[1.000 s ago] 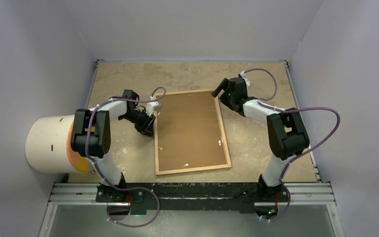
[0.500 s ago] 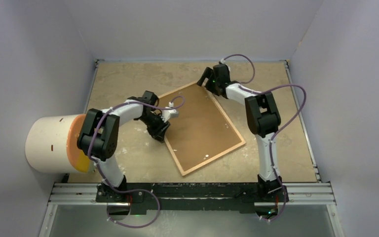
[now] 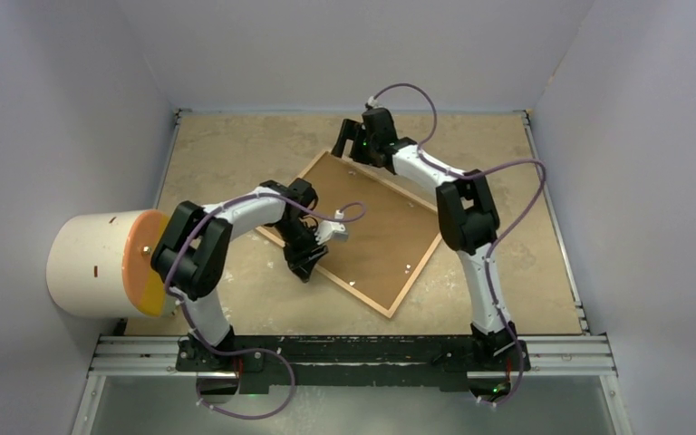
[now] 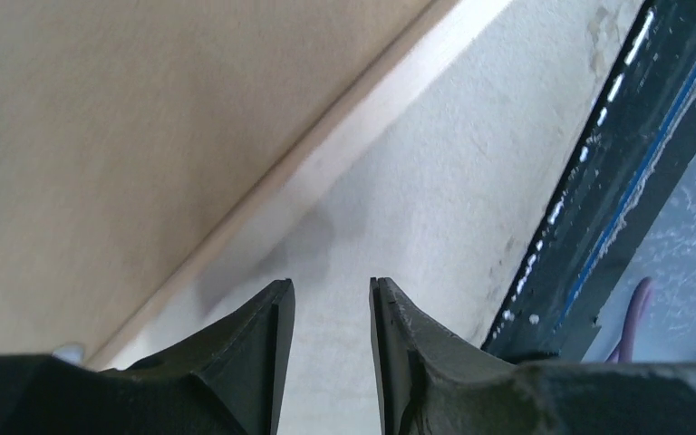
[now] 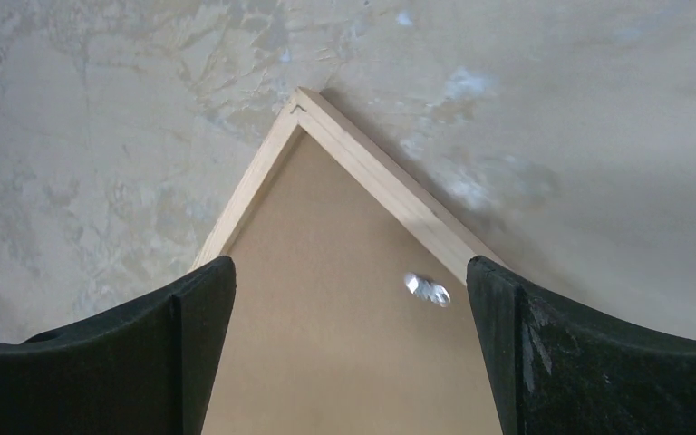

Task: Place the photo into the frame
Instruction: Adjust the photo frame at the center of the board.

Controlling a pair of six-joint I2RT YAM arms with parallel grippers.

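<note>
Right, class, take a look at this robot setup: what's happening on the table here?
Two robot arms are working on a light-wood frame that lies flat and askew on the table, its brown backing board facing up. The left gripper sits low at the frame's near-left edge, jaws slightly apart with nothing between them. The right gripper hovers wide open over the far corner. No photo is in sight.

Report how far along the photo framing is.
Done: unclear. The frame lies face down with its backing board in place; no photo shows, so it may be inside or not. In hand: nothing; the left gripper is beside the frame's edge, the right gripper over its far corner, both open. Remaining: cannot tell until the front shows.
</note>
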